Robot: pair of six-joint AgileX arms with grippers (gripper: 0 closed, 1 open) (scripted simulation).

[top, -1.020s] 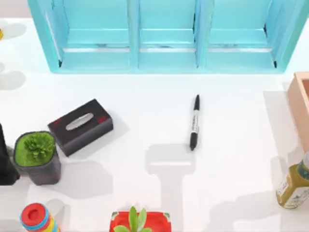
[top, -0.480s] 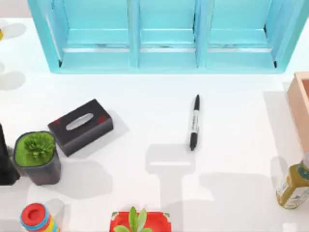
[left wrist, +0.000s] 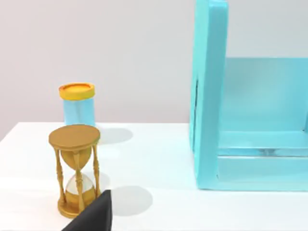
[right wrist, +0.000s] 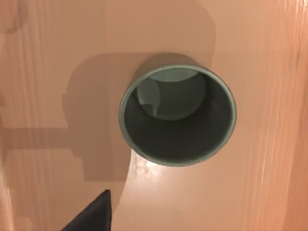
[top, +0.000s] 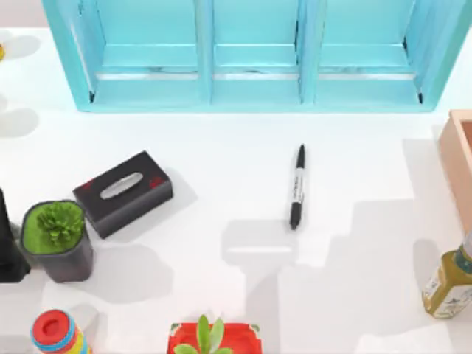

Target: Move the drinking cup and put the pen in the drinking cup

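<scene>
The pen (top: 296, 186), black with a white label band, lies flat on the white table right of centre, its length running toward the cyan shelf. The drinking cup (right wrist: 177, 114) is an olive-grey cylinder with a dark inside. It stands upright on a tan wooden surface, seen from straight above in the right wrist view. A dark part of my right gripper (right wrist: 91, 215) hangs above that surface, beside the cup and apart from it. A dark part of my left gripper (left wrist: 94, 216) sits near a golden hourglass (left wrist: 74, 169).
A cyan shelf unit (top: 251, 55) spans the back. A black tissue box (top: 122, 192) and a potted plant (top: 57, 240) stand at the left. A tan wooden box (top: 459, 158) and an olive bottle (top: 448, 282) are at the right edge. A red pot (top: 212, 338) is at the front.
A broad shadow on the table's right half has spread up and toward the wooden box. The pen and the other objects have not moved.
</scene>
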